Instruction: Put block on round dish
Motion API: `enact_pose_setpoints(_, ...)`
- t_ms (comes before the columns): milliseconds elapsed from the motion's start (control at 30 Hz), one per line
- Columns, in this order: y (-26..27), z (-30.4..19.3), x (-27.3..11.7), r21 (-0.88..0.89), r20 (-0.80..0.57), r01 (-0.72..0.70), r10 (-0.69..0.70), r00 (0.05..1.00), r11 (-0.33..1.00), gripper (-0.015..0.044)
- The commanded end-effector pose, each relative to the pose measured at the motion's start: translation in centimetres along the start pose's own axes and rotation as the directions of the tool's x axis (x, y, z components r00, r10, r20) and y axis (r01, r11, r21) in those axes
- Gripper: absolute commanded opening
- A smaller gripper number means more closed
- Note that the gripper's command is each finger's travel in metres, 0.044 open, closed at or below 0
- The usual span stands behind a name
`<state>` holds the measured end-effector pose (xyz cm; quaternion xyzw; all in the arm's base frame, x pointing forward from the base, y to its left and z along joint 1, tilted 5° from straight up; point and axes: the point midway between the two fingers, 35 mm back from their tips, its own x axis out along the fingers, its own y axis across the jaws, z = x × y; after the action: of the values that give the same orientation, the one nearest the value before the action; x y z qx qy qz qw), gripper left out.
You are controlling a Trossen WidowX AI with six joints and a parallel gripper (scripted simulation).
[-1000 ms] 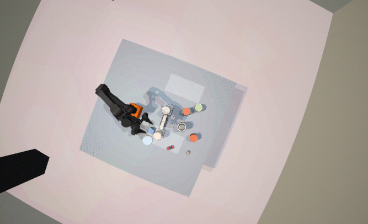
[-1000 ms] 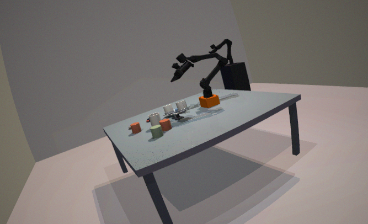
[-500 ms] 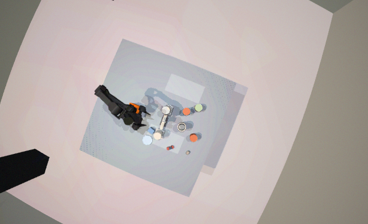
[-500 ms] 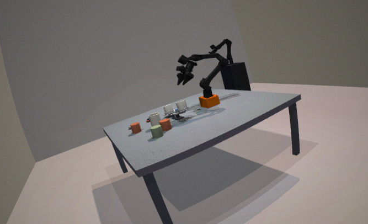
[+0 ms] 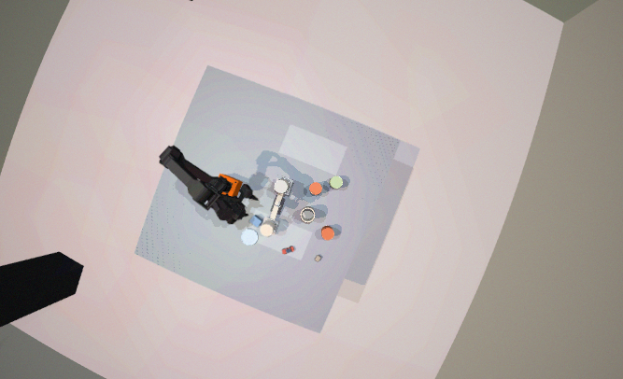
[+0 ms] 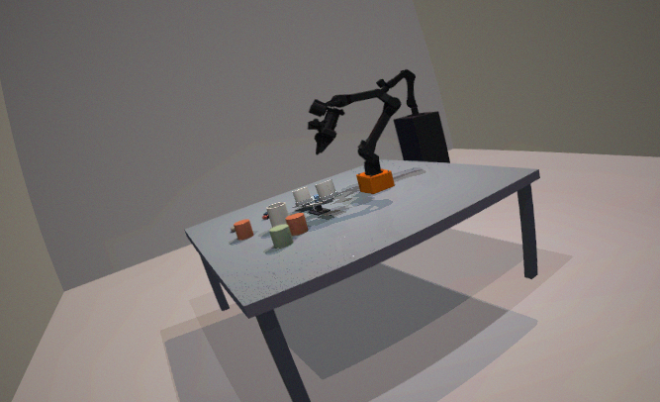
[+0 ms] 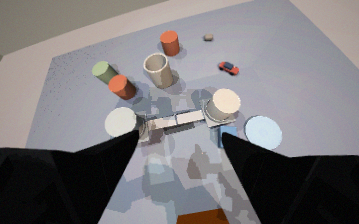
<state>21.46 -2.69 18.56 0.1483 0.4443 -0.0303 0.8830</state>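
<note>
wrist view shows a blue cube [image 5: 256,220] between dish [image 5: 248,236] [image 7: 263,132] and balance [image 5: 275,206] [image 7: 190,117].

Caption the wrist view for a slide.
Open gripper above the balance, a cup on each end, pale-blue dish off to one side.

A pale cup [image 5: 281,185] and a cream cup [image 5: 266,229] stood at opposite ends of the balance [image 5: 275,210]. A round light-blue dish [image 5: 248,236] lay near the cream cup, and a blue cube [image 5: 256,220] sat between the open gripper [image 5: 251,205] and that cup.
</note>
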Motion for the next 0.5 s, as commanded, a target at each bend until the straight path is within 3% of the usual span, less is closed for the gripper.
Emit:
enact_pose_setpoints(0,-0.8,1.0,0.8,0.122,-0.058,0.036,-0.029,0.998,0.992,0.0440)
enact_pose_setpoints(467,-3.7,3.1,5.0,0.461,-0.261,0.217,-0.102,0.960,0.860,0.0440)
